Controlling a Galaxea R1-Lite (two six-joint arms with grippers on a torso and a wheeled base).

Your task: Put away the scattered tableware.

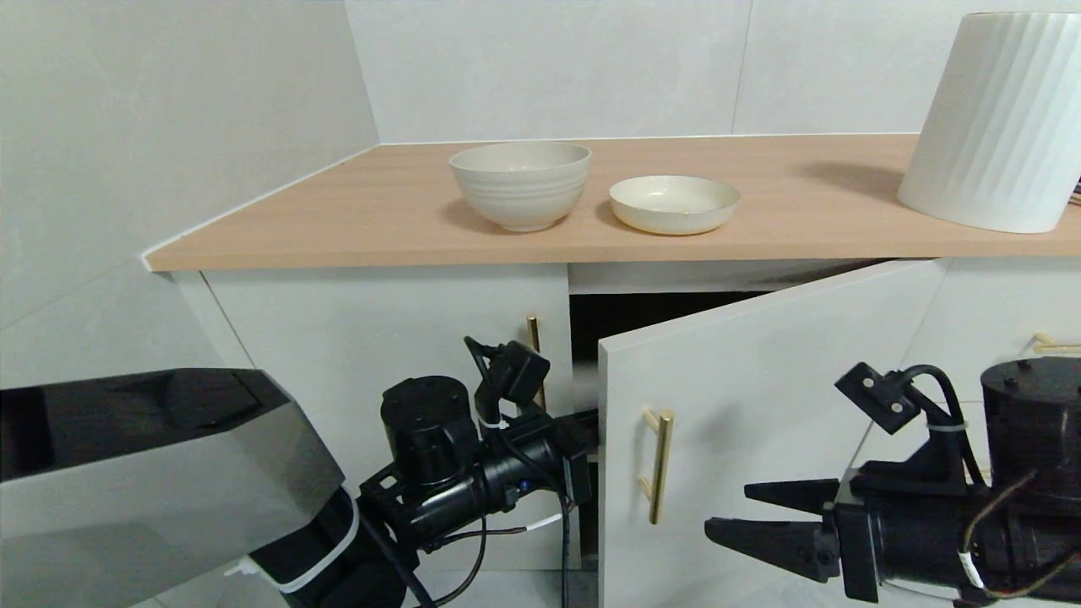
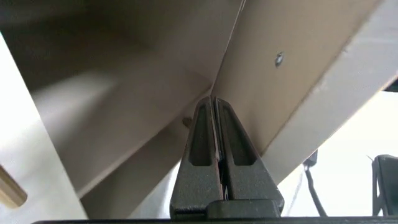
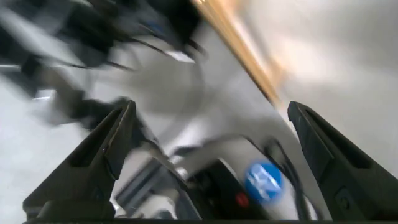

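Tableware is found on the desk [image 1: 380, 221] at twelve o'clock: a deep bowl [image 1: 519, 184] and, just beside it toward three o'clock, a shallow dish [image 1: 674, 203], both upright and not touching. Below them an open door [image 1: 760, 397] of the cupboard stands partly ajar. The left pincer [image 2: 213, 106] is seen closed on nothing, its tips pushed into the gap behind that door's edge, at six o'clock. The right pincer [image 1: 730, 509] is held open at four o'clock, near the door's gold handle [image 1: 659, 464] but apart from it.

If the door is levered by closed tips alone, a slip off the edge may be expected and the door may swing back. The open right pincer could be struck by the door swinging outward.

Counted: two pieces of tableware, two pincers, one open door, one shut door [image 1: 380, 338], three gold handles, one white ribbed container [image 1: 996, 118] at two o'clock.
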